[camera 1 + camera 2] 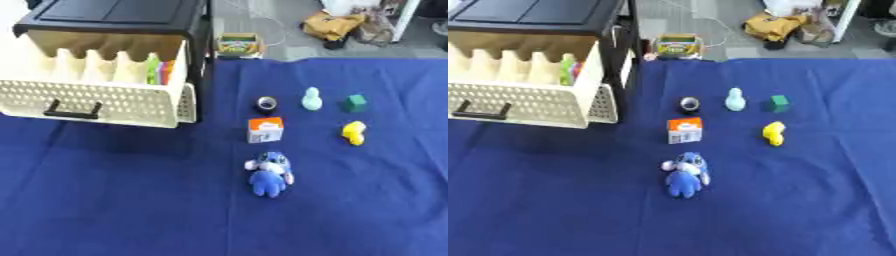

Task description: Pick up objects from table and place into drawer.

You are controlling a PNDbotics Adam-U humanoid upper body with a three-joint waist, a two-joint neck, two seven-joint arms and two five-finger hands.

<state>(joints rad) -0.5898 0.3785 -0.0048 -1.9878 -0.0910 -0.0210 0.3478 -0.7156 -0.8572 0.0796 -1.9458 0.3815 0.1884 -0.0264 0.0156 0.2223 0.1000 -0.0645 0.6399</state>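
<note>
Neither the left hand nor the right hand shows in either eye view, so whether their fingers are open or closed cannot be told, and nothing on the table is touched or held.

Taking the open drawer (96, 102) as the landmark: it is pulled out of a black cabinet (114, 17) at the far left of the table (114, 200), which is covered in a dark blue cloth with soft creases. The drawer is cream plastic with a perforated front and a black bar handle (72, 111). Inside, against its right wall, stand some flat, brightly coloured things (159, 70), green and orange among them.

All 6 loose objects lie to the right of the drawer, apart from one another. Nearest it is a small dark ring-shaped roll (267, 104) with a shiny rim. Just in front of that sits a small orange and white box (265, 130). Nearer still to the robot lies a blue plush toy (269, 175), soft and fuzzy, with a pale face. Farther right of the roll stands a pale mint, bottle-like figure (311, 99), then a green block (354, 103). In front of the block lies a yellow, rounded piece (353, 132).

Beyond the table's far edge, behind the cabinet's right side, a colourful box (239, 45) rests on the floor.
</note>
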